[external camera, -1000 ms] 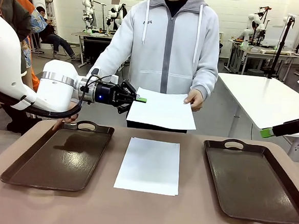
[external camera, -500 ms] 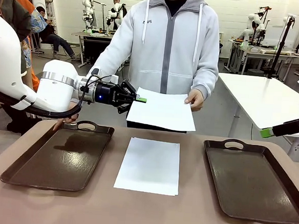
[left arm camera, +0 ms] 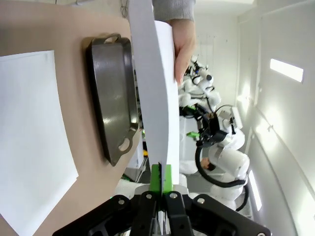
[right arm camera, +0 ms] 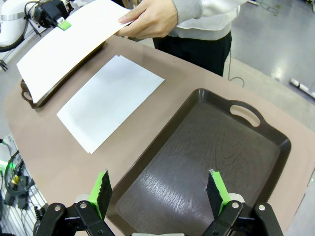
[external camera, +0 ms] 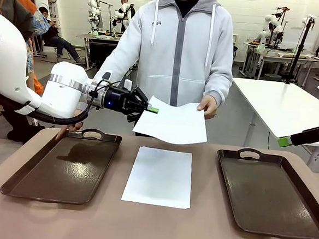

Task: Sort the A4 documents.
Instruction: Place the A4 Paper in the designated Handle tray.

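Far left on the table (external camera: 206,232): left tray (external camera: 63,167), dark brown, nothing in it. Above its far rim, left gripper (external camera: 152,109), clamped thin on the left edge of a raised sheet (external camera: 173,123); hangs in the air over the table's far edge, right edge pinched in the person's hand (external camera: 208,105). Mid-handover, by the look of it. Lower, between the trays, flat on the table: remaining A4 documents (external camera: 160,177). Further right, right tray (external camera: 272,196), also bare; facing it, right gripper (right arm camera: 158,189), spread wide, holding nothing. Next, probably: wait for the hand's release, then lay the sheet flat in a tray without creasing.
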You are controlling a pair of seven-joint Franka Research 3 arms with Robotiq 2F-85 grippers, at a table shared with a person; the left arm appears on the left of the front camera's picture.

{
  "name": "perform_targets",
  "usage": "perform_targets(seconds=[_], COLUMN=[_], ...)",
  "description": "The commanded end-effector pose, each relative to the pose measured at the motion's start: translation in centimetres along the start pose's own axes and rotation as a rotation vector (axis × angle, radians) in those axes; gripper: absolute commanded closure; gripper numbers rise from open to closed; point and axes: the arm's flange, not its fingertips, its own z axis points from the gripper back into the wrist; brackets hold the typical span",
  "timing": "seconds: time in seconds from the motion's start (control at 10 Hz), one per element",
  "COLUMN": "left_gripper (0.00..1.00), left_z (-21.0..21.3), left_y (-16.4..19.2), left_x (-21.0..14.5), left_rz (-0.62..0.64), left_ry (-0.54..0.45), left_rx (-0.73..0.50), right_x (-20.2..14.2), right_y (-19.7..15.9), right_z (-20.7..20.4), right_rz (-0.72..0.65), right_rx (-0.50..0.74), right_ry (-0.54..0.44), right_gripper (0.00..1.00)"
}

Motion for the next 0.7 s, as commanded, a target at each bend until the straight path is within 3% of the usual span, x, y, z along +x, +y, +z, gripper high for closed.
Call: perform_targets(seconds=[0.0, 0.3, 0.6], left_gripper=[0.99, 0.99, 0.99], left_z=[0.3, 3.4, 6.1], left_y=[-0.8, -1.5, -0.5], left_x=[1.1, -2.8, -7.2], left_rz=[-0.032, -0.058, 0.006], left_ry=[0.088, 0.104, 0.087], left_rx=[0.027, 0.104, 0.209], right_x=[-0.1, -0.1, -0.1], right_y=[-0.1, -0.1, -0.1], right_z=[-0.1, -0.1, -0.1], right_rz=[-0.006, -0.006, -0.006], right_rx=[0.018, 0.018, 0.018], right_ry=[-0.01, -0.01, -0.01], right_gripper=[0.0, 0.0, 0.0])
